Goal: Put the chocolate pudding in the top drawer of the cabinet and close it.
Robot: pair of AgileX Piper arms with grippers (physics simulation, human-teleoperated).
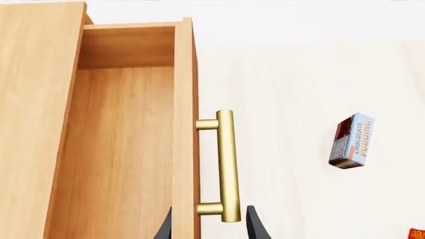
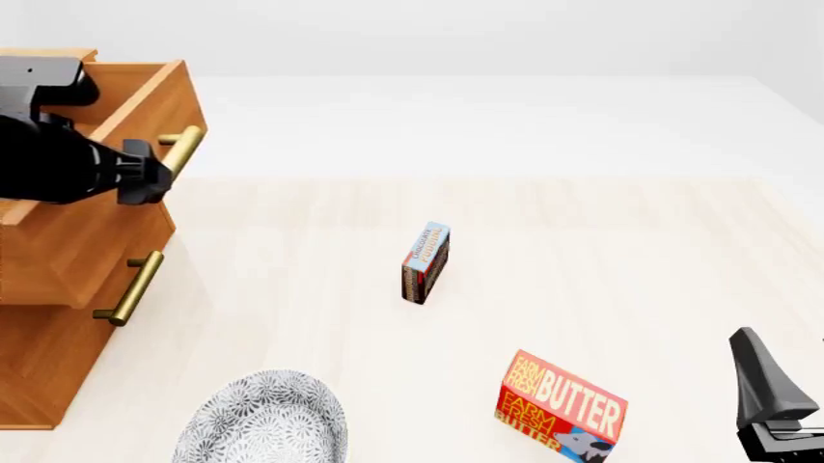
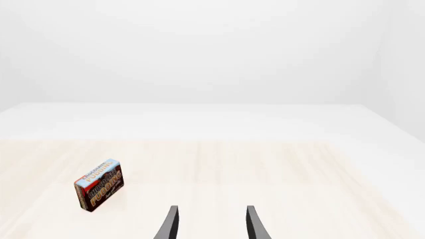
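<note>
The top drawer [image 2: 135,106] of the orange-brown cabinet [image 2: 58,318] stands pulled out, its wooden interior bare as far as the left wrist view reaches. The left gripper [image 1: 209,226] sits at the drawer's brass bar handle [image 1: 227,164], its dark fingers [image 1: 256,226] spread to either side of the handle's near end and of the drawer front; contact cannot be judged. The lower drawer [image 2: 71,256] sits pushed in behind its own brass handle [image 2: 129,287].

The chocolate pudding [image 2: 426,262] stands on edge on the pale wooden table [image 2: 644,260], out in the open near mid-table, well apart from the cabinet (blue face with red lettering turned up and to the side, brown side showing).

Nearer the camera lies a red butter box [image 2: 562,405], and a grey patterned plate [image 2: 264,424] sits at the front edge near the cabinet's base.

The right gripper [image 3: 209,224] hovers low over bare table at the front right, jaws apart and holding nothing, the pudding ahead of it and off to one side.
</note>
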